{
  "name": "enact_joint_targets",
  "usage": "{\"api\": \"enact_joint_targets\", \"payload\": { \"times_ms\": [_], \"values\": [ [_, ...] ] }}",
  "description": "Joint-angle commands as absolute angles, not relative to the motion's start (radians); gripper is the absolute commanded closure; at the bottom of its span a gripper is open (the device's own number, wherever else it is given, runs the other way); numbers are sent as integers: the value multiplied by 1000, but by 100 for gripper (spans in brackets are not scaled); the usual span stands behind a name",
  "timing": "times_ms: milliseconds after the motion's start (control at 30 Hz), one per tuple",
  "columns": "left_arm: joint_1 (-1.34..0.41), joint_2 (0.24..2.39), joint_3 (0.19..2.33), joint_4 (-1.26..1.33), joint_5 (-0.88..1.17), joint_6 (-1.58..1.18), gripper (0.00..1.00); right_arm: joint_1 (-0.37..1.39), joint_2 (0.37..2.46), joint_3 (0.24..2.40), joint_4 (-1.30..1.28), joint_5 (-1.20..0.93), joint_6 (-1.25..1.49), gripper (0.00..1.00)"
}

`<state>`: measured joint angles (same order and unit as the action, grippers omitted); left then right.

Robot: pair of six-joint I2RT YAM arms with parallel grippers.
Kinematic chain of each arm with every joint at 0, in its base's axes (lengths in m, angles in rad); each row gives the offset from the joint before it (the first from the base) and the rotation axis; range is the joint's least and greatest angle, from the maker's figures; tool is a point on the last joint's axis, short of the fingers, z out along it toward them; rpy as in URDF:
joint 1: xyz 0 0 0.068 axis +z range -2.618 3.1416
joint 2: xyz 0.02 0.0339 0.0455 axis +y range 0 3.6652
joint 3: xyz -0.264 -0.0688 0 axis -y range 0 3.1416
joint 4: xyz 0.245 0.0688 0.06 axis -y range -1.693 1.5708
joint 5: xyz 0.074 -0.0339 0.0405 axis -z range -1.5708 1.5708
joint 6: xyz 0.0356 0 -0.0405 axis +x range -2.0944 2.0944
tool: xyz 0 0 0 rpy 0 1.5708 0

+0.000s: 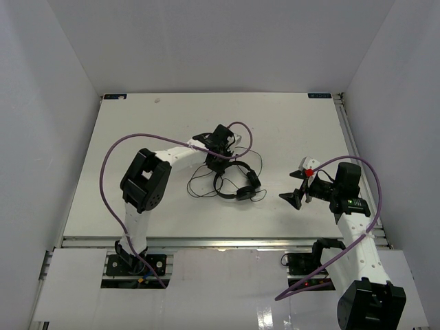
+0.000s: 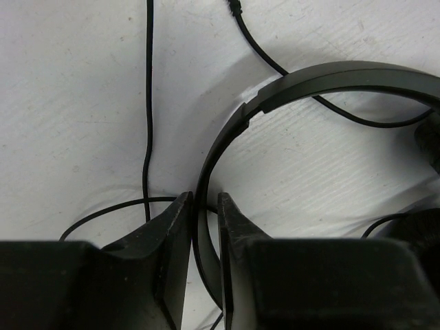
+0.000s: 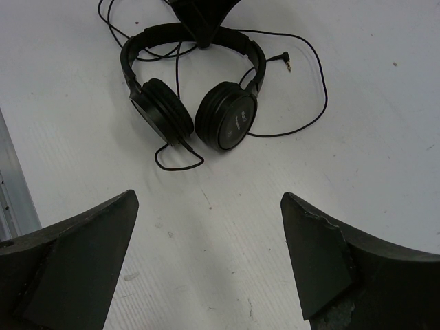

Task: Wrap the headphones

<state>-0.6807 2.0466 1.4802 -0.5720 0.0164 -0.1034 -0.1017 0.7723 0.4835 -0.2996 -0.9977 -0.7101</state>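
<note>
Snugly narrowed, left hand (image 2: 203, 201) around the headphones (image 2: 330, 79).

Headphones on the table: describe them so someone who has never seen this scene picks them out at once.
On the white table, near its middle, the left gripper has its fingers either side of a thin curved headband. That band belongs to the small black on-ear headphones, with two round padded earcups. Their cord is thin and black, unlike the thick purple robot cables.
</note>
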Motion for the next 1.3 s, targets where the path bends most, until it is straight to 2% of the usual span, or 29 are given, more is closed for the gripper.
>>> {"api": "enact_joint_targets", "payload": {
  "times_ms": [0,267,467,667,1000,1200,1267],
  "values": [
    [-697,2087,1481,-594,-24,-117,78,-103,773,508,-304,-1009,-713,9],
    [-714,2073,1467,-589,-88,-159,100,-103,773,509,-303,-1000,-711,9],
    [-715,1947,1451,-588,-126,-167,100,-103,769,508,-310,-1002,-710,10],
    [-713,1670,1385,-599,-201,-155,100,-103,760,514,-366,-1056,-770,10],
    [-696,1385,1255,-669,-248,-173,100,-101,777,589,-390,-1130,-799,10],
    [-670,1284,1231,-726,-219,-218,100,-64,896,733,-454,-1265,-988,10],
    [-665,1272,1255,-770,-214,-240,100,-12,945,759,-439,-1244,-1075,10]
  ]
}}
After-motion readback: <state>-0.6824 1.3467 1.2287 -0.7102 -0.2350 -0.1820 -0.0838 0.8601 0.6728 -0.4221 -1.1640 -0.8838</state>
